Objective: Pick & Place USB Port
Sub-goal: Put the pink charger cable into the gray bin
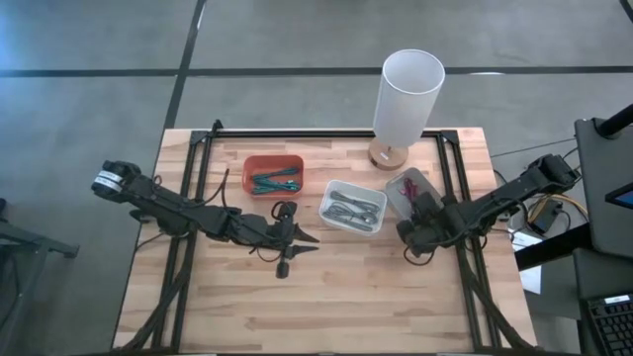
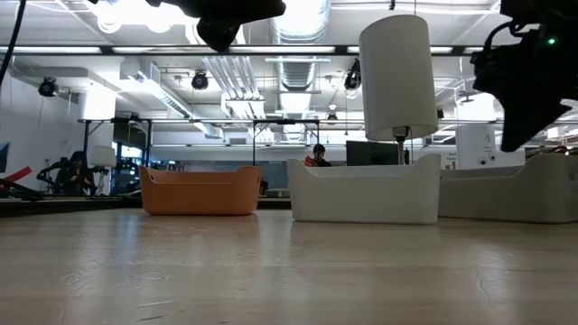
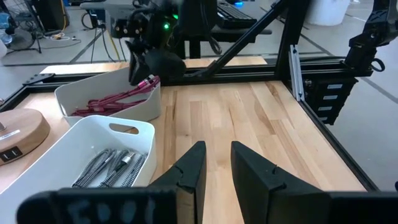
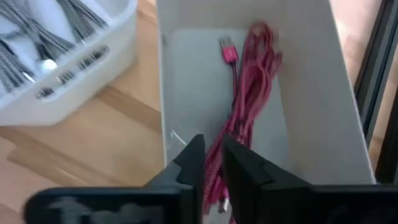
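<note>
The right gripper (image 4: 213, 163) has its fingers pinched narrow on the red USB cable (image 4: 245, 106), which lies in the grey bin (image 4: 311, 93) (its plug ahead of the fingertips). The left gripper (image 3: 216, 163) hangs above the table (image 3: 249, 124), fingers narrowly apart, holding nothing.

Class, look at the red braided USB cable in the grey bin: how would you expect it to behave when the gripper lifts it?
The red cable lies in loose loops, so it will likely sag and dangle. Its braided sheath probably resists slipping. The right gripper pinches one strand, so the rest may trail.
</note>
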`<state>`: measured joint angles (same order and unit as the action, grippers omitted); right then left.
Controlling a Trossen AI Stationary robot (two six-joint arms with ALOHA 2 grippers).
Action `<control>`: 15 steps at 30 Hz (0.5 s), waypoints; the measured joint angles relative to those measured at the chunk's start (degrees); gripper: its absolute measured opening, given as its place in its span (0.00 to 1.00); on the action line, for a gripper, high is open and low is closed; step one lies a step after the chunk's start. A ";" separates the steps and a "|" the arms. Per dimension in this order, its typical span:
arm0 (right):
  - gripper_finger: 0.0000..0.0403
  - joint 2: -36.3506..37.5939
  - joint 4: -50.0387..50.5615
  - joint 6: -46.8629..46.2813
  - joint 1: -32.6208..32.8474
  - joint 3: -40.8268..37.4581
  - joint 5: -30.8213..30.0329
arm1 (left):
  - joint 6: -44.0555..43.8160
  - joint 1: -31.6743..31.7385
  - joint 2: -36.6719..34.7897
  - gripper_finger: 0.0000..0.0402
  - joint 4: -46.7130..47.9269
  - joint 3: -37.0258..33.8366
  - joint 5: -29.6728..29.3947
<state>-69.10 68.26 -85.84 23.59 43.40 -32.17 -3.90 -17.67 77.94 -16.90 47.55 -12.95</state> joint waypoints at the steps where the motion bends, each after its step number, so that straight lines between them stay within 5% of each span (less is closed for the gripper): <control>1: 0.10 0.00 0.01 -0.86 0.00 -0.41 0.83 | -0.07 0.00 -0.08 0.19 0.01 0.00 0.00; 9: 0.02 0.02 -3.28 -6.86 0.00 -5.30 4.00 | -0.72 0.00 -0.29 0.19 -0.08 0.50 0.00; 15: 0.02 0.02 -4.30 -8.27 -0.04 -6.80 -0.96 | 0.82 0.00 -0.36 0.19 -0.08 1.33 -0.65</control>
<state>-69.08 63.96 -94.11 23.55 36.60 -33.13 -3.09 -17.67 77.58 -16.98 48.88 -13.60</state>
